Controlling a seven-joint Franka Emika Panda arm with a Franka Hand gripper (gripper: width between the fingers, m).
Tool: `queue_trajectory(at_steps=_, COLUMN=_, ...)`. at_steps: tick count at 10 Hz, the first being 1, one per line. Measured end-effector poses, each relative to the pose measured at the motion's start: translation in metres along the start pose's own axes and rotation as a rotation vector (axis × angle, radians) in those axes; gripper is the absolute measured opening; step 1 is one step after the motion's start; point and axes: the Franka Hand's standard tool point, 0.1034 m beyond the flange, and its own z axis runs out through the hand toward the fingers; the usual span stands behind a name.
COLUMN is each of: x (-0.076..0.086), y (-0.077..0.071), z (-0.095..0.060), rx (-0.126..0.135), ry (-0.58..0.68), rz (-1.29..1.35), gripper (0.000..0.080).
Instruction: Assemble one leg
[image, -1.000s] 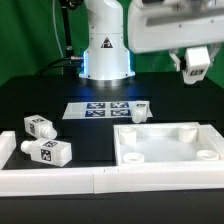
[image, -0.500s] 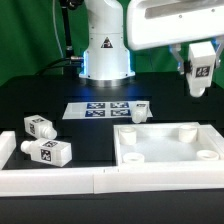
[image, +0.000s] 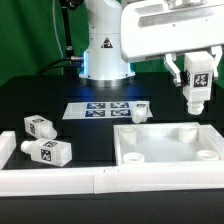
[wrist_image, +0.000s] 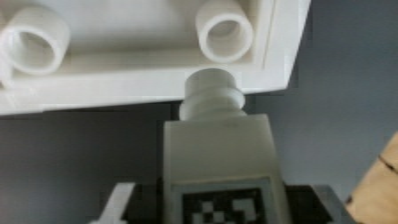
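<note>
My gripper (image: 196, 82) is shut on a white leg (image: 197, 88) with a square tag sticker and holds it upright in the air above the back right corner of the white tabletop panel (image: 170, 160). In the wrist view the held leg (wrist_image: 221, 150) points its round peg end toward the panel (wrist_image: 125, 70), near one of its round sockets (wrist_image: 228, 38). Three more legs lie on the table: two at the exterior view's left (image: 40, 127) (image: 48, 152) and one (image: 141, 111) by the marker board.
The marker board (image: 103, 109) lies flat in front of the robot base (image: 105, 55). A low white wall (image: 60, 180) runs along the front edge at the exterior view's left.
My gripper with the leg has moved toward the exterior camera at about the same height, closer to the tabletop panel's back right corner.
</note>
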Motion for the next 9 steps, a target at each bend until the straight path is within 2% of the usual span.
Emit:
queue_trajectory(at_steps=3, x=-0.004, y=0.002, z=0.005, rx=-0.004, ry=0.001, rz=-0.014, gripper=0.0281)
queue_trajectory(at_steps=4, x=-0.009, y=0.005, z=0.014, rx=-0.009, ry=-0.002, rz=-0.028, gripper=0.0281)
queue_trajectory(at_steps=6, x=-0.008, y=0.004, z=0.030, rx=-0.010, ry=-0.001, rz=-0.044, gripper=0.0281)
queue_trajectory(at_steps=7, x=-0.006, y=0.010, z=0.040, rx=-0.017, ry=0.003, rz=-0.059, gripper=0.0281)
queue_trajectory(at_steps=9, x=-0.003, y=0.016, z=0.042, rx=-0.018, ry=0.013, rz=-0.065, gripper=0.0281)
